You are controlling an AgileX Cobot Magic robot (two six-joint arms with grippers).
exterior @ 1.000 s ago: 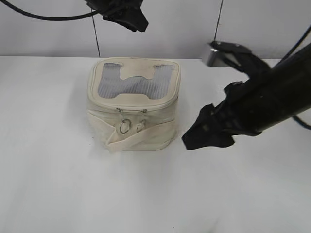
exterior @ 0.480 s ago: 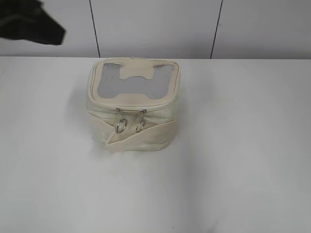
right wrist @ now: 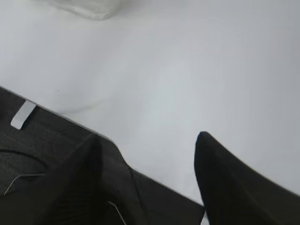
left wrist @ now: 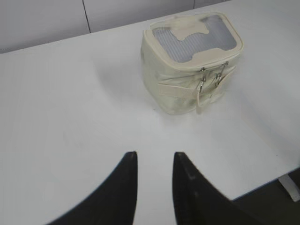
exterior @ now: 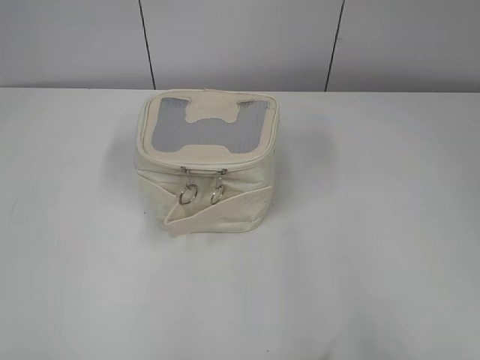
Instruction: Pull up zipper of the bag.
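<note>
The zipper (exterior: 202,166) runs as a thin cream track around the rim of the top panel of the bag (exterior: 206,161); along the near edge, the visible stretch of track lies flat against the rim. Its two silver ring pulls (exterior: 188,196) hang side by side against the bag's near face, just below the near edge of the panel. The grey see-through panel is itself roughly H-shaped. A wide cream strap (exterior: 217,210) crosses the near face at a slant, passing just below the rings. The bag stands upright on the white table (exterior: 375,247), left of centre and toward the far side, near the grey wall (exterior: 240,41).

In the exterior view no gripper appears. In the left wrist view the left gripper (left wrist: 154,161) hovers above bare table, well apart from the bag (left wrist: 192,61), which lies farther off and to the right; its two dark fingers (left wrist: 125,187) stand parted with a narrow gap and nothing between them. The rings (left wrist: 202,86) show on the bag face turned toward this camera. In the right wrist view the right gripper (right wrist: 147,150) sits over the table edge (right wrist: 70,115), fingers (right wrist: 225,178) spread wide and empty; only a pale blurred corner, probably the bag, shows at the top edge.
</note>
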